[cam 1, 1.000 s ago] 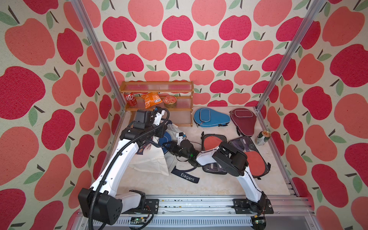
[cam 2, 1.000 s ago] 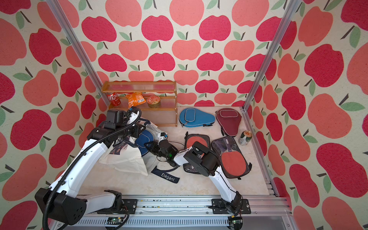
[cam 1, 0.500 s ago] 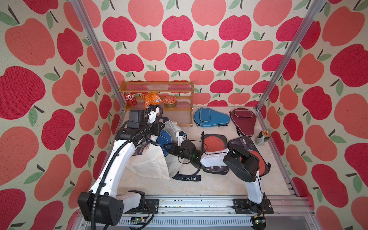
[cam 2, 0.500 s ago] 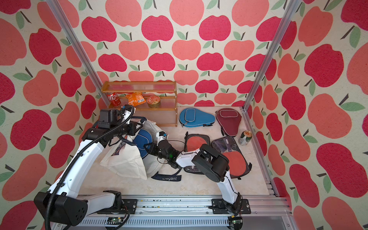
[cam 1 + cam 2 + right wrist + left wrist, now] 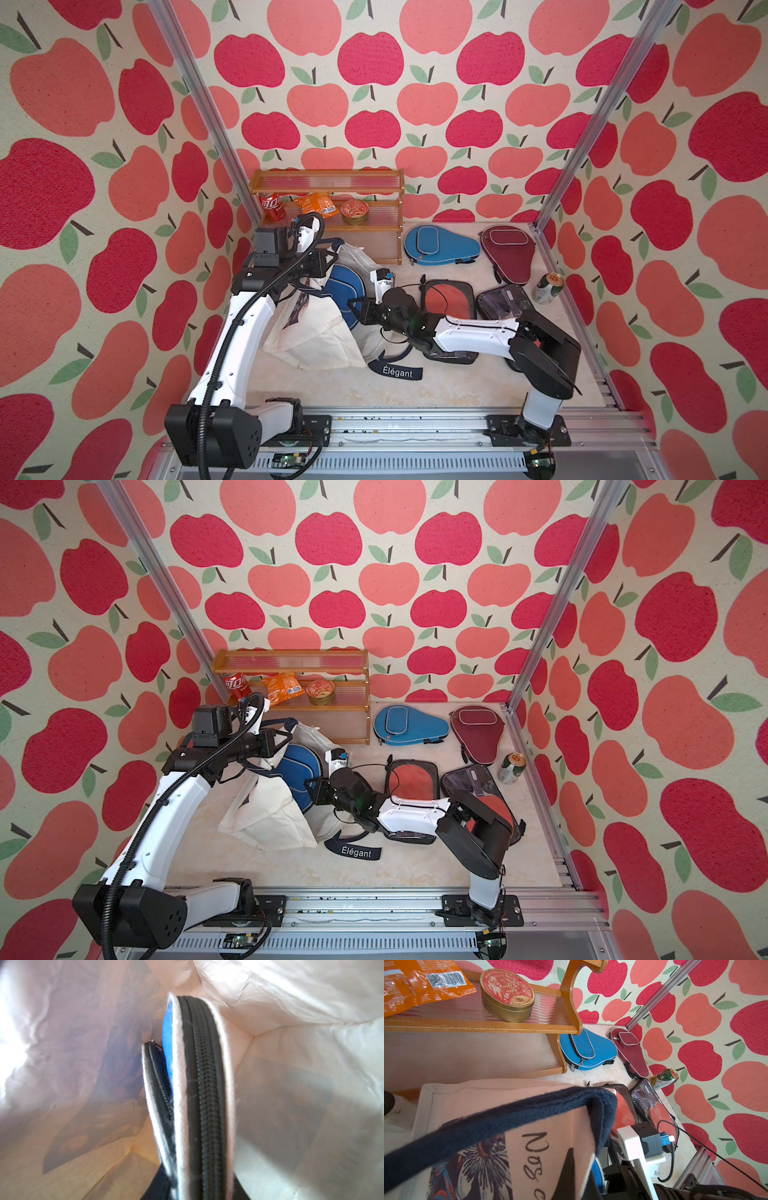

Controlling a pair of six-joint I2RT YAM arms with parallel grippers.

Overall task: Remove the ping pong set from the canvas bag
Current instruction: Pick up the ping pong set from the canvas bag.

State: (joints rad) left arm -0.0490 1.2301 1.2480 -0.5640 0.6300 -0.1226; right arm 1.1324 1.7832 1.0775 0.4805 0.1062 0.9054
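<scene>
While the left gripper [image 5: 330,262] is clamped shut on the navy handle [image 5: 529,1109] of the canvas bag [image 5: 309,332] — held up left of centre, just near of the wooden shelf [image 5: 328,180] — the right gripper [image 5: 356,308] is partly closed on the zippered edge of the blue ping pong case [image 5: 341,289], which sits half inside the bag's mouth.
</scene>
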